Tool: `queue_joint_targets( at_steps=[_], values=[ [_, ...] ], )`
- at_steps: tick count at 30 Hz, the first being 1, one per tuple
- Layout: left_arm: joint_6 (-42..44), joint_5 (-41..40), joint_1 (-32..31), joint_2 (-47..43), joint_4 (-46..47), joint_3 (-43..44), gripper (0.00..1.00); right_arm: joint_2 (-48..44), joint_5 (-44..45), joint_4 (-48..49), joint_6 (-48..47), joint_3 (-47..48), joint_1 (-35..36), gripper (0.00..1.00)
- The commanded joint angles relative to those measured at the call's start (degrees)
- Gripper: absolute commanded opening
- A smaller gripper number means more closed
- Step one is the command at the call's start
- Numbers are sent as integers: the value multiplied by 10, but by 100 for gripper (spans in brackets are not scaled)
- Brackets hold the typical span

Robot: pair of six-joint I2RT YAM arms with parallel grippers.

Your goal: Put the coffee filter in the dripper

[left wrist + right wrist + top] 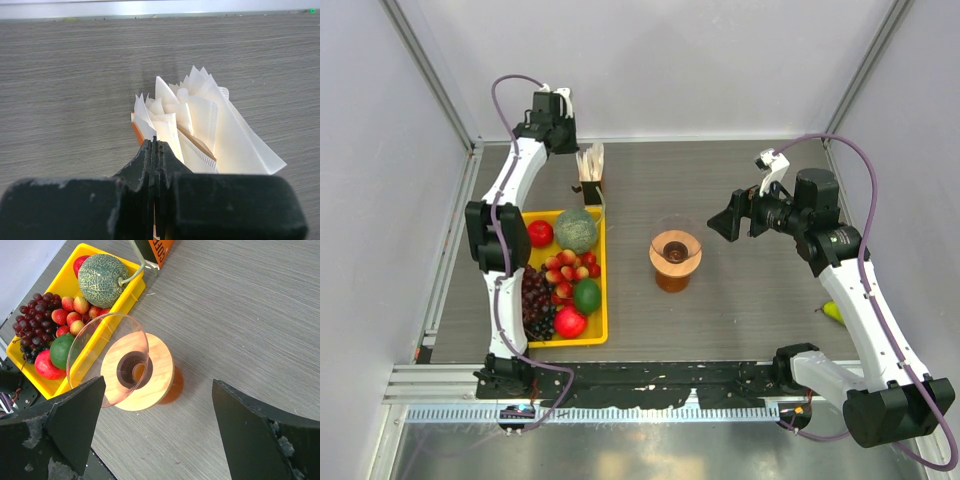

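Left gripper [154, 147] clenched at the filter stack's [200, 125] near edge: we may drag out 2 sheets, or none. Right gripper [159, 382] hangs released, the dripper [155, 371] ahead of it.

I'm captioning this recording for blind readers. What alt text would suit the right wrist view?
The right gripper, jaws wide open, hovers above a dripper with a clear cone bowl and a wooden collar, standing on the grey table with no paper in it. Beside it a yellow tray holds a melon, grapes and other fruit.
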Motion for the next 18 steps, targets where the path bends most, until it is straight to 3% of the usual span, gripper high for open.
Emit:
queue_joint_targets(
  at_steps=[1, 18],
  values=[
    [-3, 5, -3, -44, 28, -4, 0, -12, -8, 26, 4, 3, -3, 94],
    [9, 30, -3, -146, 19, -46, 0, -13, -29, 29, 2, 11, -3, 94]
  ],
)
